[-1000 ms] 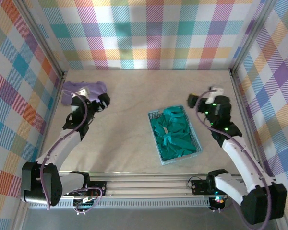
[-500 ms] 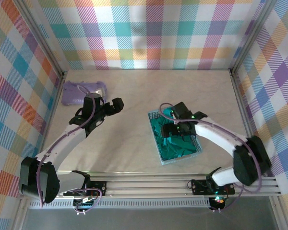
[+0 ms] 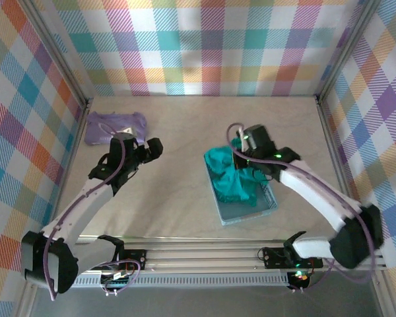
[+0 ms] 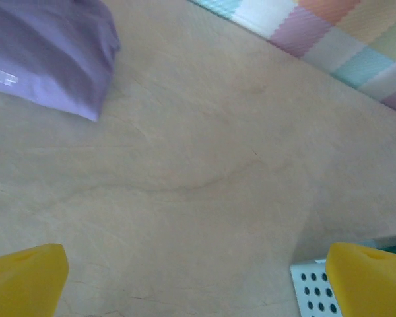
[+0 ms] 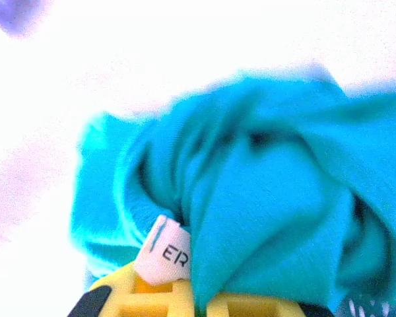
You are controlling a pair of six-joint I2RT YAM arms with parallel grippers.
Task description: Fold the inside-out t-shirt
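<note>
Gripping the teal t-shirt (image 3: 234,183) over the basket (image 3: 249,216) is the right hand (image 3: 243,150); left hand (image 3: 152,146) gapes wide.

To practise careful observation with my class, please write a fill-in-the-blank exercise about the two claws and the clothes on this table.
1. The right claw is ______ on the teal t-shirt, which is bunched over the light blue basket.
2. The left claw hangs over bare table with its jaws ______.
3. The lavender garment lies nearer the ______ claw.

Missing words: shut; open; left.
</note>
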